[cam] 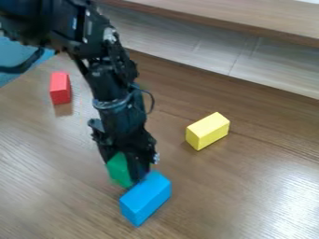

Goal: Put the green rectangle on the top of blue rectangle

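Observation:
The black gripper hangs down left of the middle, low over the wooden surface, and hides part of the green block. I cannot tell whether it holds that block. Just in front and to the right lies the blue rectangle, its long side running at a slant. The green block is behind and left of the blue one, not on top of it. Whether the two blocks touch is hidden by the gripper.
A yellow block lies right of the gripper. The red block is at the back left, near a blue area at the left edge. A wooden ledge crosses the top right above a pale panel.

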{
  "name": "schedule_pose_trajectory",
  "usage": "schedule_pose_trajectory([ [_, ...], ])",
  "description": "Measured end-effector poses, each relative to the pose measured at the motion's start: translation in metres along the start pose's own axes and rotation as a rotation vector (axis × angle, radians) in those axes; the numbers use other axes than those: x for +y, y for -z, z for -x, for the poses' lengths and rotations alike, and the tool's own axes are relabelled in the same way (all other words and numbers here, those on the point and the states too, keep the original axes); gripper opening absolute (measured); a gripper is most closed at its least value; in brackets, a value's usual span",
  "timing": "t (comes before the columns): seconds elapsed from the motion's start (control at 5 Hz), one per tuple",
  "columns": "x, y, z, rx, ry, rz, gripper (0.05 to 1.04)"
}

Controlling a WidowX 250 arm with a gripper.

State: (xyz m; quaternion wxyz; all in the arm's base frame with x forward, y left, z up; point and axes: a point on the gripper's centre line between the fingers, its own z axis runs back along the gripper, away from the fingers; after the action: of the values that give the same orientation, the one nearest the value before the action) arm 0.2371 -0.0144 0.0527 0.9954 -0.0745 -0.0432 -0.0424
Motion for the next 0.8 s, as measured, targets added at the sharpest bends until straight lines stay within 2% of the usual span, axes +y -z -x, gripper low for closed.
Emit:
schedule_pose_trajectory([
  [0.6, -0.028, -0.009, 0.010, -0.038, 0.096, 0.002, 0.596],
  [0.8, -0.030, -0.007, 0.013, -0.029, 0.104, 0.001, 0.596],
])
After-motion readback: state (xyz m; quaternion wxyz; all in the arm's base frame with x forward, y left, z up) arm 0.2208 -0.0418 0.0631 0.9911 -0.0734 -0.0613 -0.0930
